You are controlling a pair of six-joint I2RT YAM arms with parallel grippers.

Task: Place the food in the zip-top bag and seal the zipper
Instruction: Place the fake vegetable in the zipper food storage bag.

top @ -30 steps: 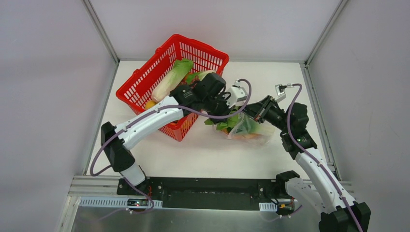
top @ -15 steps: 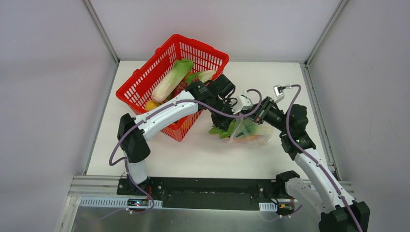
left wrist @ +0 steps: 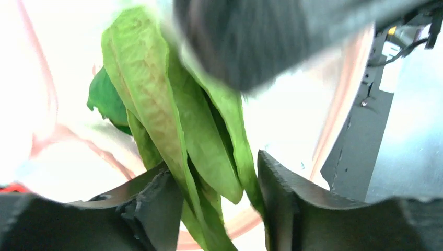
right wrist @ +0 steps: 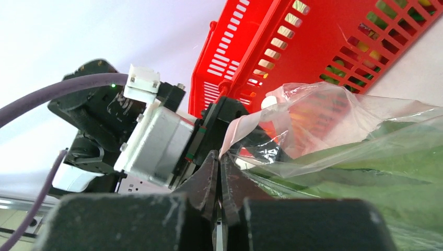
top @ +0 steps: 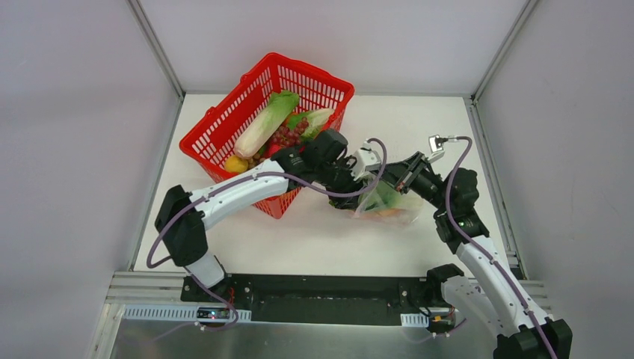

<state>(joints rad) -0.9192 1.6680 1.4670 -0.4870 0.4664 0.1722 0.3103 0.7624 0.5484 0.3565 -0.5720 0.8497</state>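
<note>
On the tabletop (top: 314, 239), my right claw (right wrist: 218, 166) pinched shut on the zip-top bag (right wrist: 334, 120) edge, my left claw (left wrist: 214, 183) stood half open at its mouth with green leaves (left wrist: 151, 104) between its fingers, and the red basket (top: 211, 129) sat beyond.

left gripper (left wrist: 211, 175): jaws pinched shut a second ago, now parted, standing loosely either side of the green plastic leaves (left wrist: 156, 104)
green plastic leaves: earlier spilling onto the white desk (top: 314, 239) left of the clear dotted zip-top bag (top: 400, 213); now mostly inside its mouth
left arm (top: 239, 191): pushed forward toward the bag, since drawn back, elbow out to the left again
</note>
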